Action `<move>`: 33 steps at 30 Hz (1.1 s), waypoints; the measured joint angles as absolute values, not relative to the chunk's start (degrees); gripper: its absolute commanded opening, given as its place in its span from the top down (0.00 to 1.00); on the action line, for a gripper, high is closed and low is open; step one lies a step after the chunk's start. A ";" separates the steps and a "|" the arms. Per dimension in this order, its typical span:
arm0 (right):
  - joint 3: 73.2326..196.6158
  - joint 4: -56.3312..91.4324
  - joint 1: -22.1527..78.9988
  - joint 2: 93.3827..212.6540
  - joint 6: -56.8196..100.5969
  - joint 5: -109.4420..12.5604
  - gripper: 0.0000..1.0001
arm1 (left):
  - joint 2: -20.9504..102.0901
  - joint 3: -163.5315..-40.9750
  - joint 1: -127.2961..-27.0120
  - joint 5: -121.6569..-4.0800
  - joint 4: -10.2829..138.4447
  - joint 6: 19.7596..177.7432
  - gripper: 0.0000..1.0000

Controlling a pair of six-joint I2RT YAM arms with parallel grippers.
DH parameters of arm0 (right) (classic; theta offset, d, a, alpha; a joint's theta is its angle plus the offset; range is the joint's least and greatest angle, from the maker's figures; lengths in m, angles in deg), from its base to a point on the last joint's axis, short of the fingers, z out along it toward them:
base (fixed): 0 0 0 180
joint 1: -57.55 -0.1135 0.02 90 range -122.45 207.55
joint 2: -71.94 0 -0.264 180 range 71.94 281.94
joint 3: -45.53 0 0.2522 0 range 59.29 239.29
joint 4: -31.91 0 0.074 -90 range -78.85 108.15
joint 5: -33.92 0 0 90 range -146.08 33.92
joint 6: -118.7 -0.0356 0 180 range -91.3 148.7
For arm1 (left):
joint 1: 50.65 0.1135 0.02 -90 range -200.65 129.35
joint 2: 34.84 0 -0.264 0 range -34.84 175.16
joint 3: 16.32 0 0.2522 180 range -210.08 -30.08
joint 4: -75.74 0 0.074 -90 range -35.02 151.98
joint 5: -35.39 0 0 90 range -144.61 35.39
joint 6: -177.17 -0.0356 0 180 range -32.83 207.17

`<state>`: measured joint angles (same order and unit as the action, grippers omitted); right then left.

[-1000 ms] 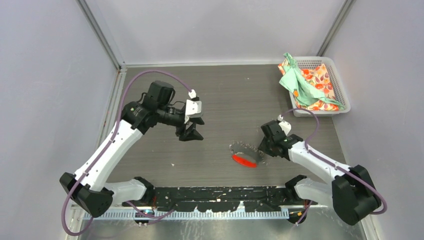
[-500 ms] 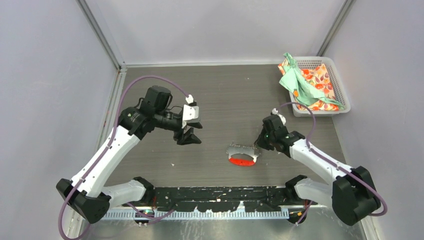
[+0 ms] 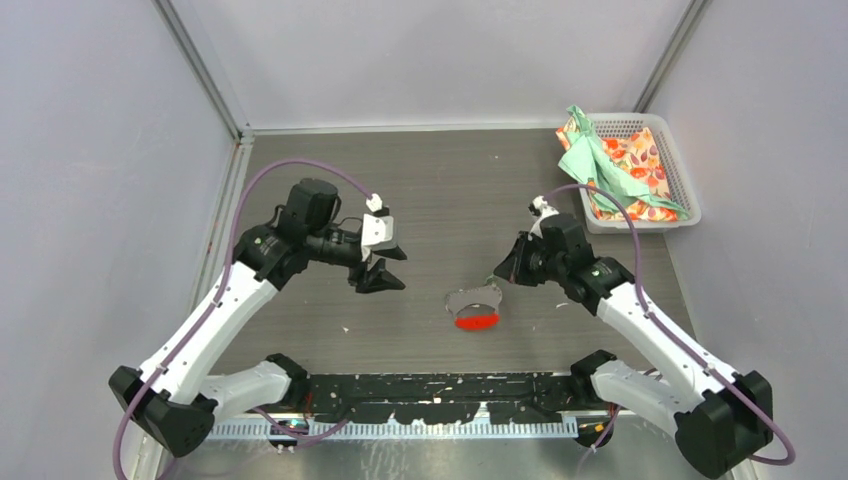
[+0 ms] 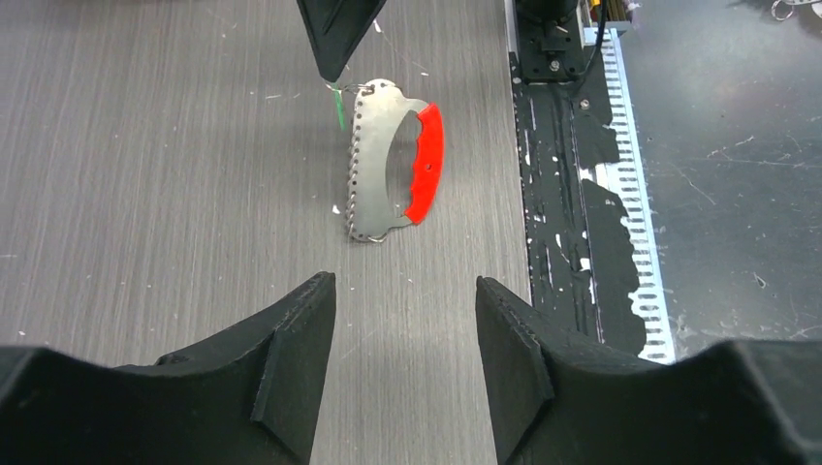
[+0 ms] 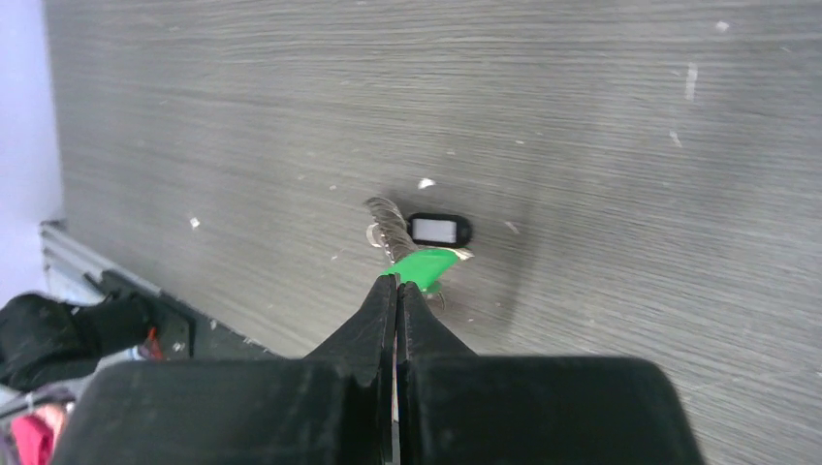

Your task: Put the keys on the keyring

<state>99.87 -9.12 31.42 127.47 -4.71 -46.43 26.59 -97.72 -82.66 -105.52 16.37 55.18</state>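
The keyring (image 3: 470, 300) is a grey toothed loop with a red tab (image 3: 477, 321), at mid-table. It also shows in the left wrist view (image 4: 373, 160). My right gripper (image 3: 497, 277) is shut just above the ring's right end, with the green-tagged key (image 5: 424, 265) sticking out from its tips (image 5: 397, 281). The green tag hangs as a thin strip (image 4: 339, 107) below that gripper (image 4: 330, 68). The black-tagged key (image 5: 440, 229) lies by the ring's chain end (image 5: 386, 215). My left gripper (image 3: 385, 270) is open and empty, left of the ring (image 4: 405, 286).
A white basket (image 3: 680, 190) holding green and flowered cloths stands at the back right. A black slotted rail (image 3: 440, 395) runs along the near edge between the arm bases. Grey walls close in the left, back and right.
My right gripper has risen and swung back and left, now shut. The keyring has shifted left and turned with it. The left gripper has drifted slightly toward me.
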 measured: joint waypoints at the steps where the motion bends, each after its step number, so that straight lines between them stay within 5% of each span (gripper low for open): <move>1: 100.26 -9.34 31.42 126.77 -3.94 -44.75 0.99 | 26.26 -97.22 -82.66 -105.70 17.23 55.49 0.43; 19: 118.45 0.08 29.47 127.09 -4.71 -13.14 0.99 | 24.52 -93.50 -85.48 -106.33 34.36 60.89 0.38; 26: 122.03 0.45 26.41 127.97 -4.62 -11.66 0.99 | 24.47 -95.34 -91.89 -103.53 36.98 64.12 0.33; 33: 126.18 -2.43 21.56 128.27 -2.28 -14.13 0.99 | 24.39 -95.43 -93.13 -99.03 39.91 70.31 0.40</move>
<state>126.18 -2.43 21.56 128.27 -2.28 -14.13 24.39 -95.43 -93.13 -99.03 39.91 70.31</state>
